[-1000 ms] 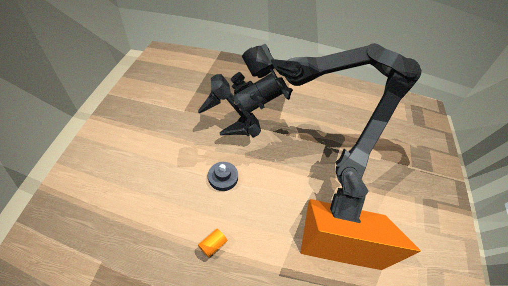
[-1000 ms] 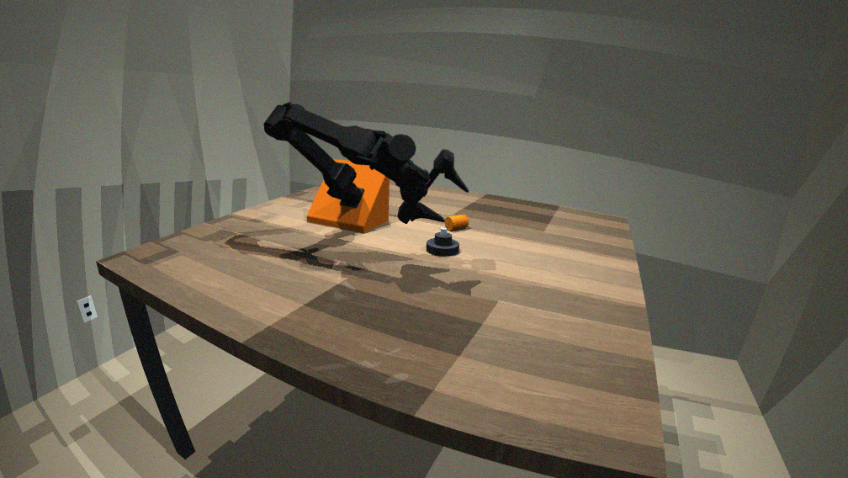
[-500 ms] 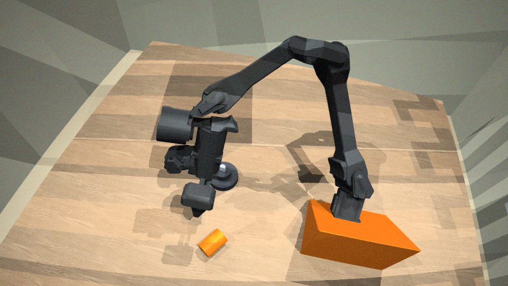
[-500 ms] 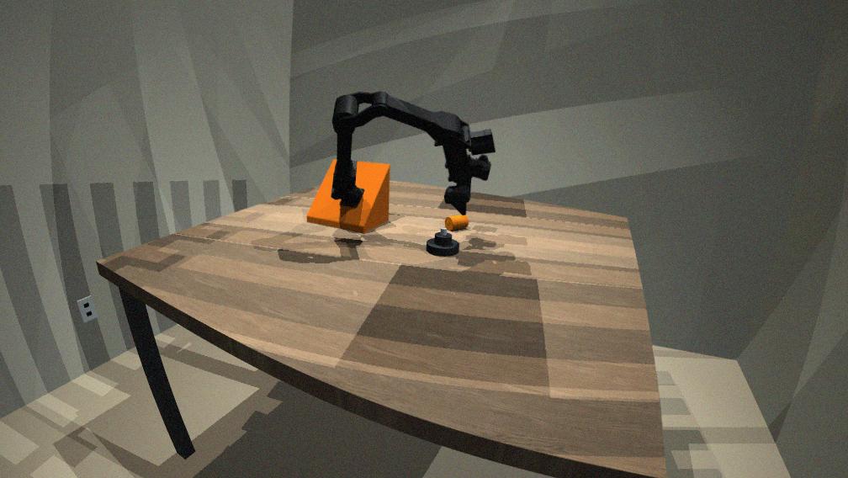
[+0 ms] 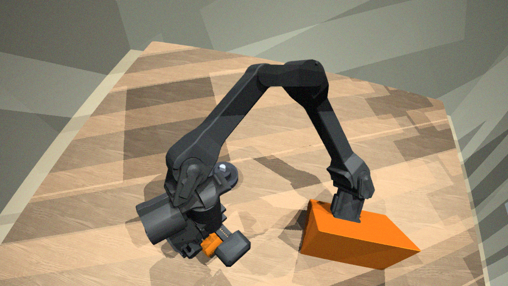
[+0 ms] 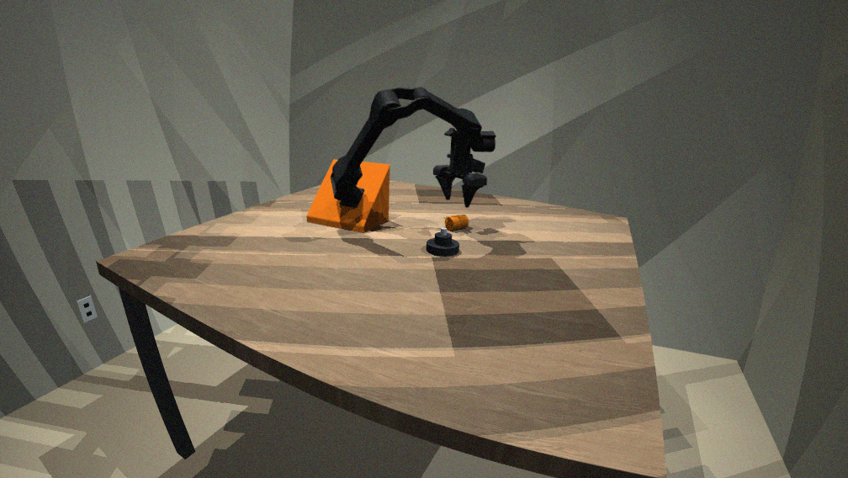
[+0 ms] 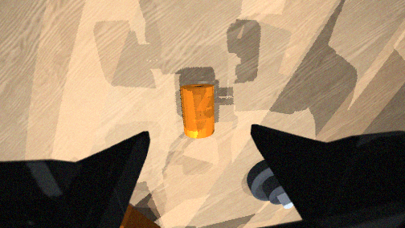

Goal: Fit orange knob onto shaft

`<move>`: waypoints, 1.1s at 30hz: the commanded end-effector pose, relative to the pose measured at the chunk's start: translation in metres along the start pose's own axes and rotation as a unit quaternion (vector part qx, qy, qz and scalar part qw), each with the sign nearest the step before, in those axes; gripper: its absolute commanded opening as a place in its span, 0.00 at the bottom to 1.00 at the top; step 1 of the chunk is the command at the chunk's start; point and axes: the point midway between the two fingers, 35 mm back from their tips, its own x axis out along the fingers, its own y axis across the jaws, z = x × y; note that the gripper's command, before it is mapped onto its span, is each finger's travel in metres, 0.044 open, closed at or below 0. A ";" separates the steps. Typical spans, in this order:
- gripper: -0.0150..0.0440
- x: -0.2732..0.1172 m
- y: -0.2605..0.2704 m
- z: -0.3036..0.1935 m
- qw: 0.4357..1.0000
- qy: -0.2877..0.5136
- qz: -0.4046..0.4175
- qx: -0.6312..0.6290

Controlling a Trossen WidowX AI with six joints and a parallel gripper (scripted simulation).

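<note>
The orange knob [image 5: 211, 244] [image 6: 457, 222] [image 7: 198, 110] lies on its side on the table. A thin dark mark shows at its upper end in the wrist view; the hole's flat side cannot be made out. My gripper [image 6: 457, 202] [image 7: 201, 132] is open and empty, pointing down above the knob. In the wrist view the knob lies between and just beyond the fingertips. The round dark pedestal [image 5: 234, 173] [image 6: 442, 247] [image 7: 259, 181] stands upright with its silver shaft [image 5: 222, 166] [image 6: 443, 230] [image 7: 285, 200] bare. The right finger partly covers the pedestal in the wrist view.
An orange wedge-shaped block [image 5: 355, 244] [image 6: 320, 204] [image 7: 137, 218] carries the arm's base. The wooden table [image 5: 170, 64] [image 6: 385, 368] bears the block, knob and pedestal. In the top view the arm arches over the table, and its wrist partly overlaps the pedestal.
</note>
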 end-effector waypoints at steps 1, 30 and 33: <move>1.00 0.011 -0.001 0.001 1.000 0.002 -0.004 -0.007; 1.00 0.060 -0.001 0.002 1.000 0.003 -0.005 -0.007; 1.00 0.065 -0.001 0.002 1.000 0.003 -0.005 -0.007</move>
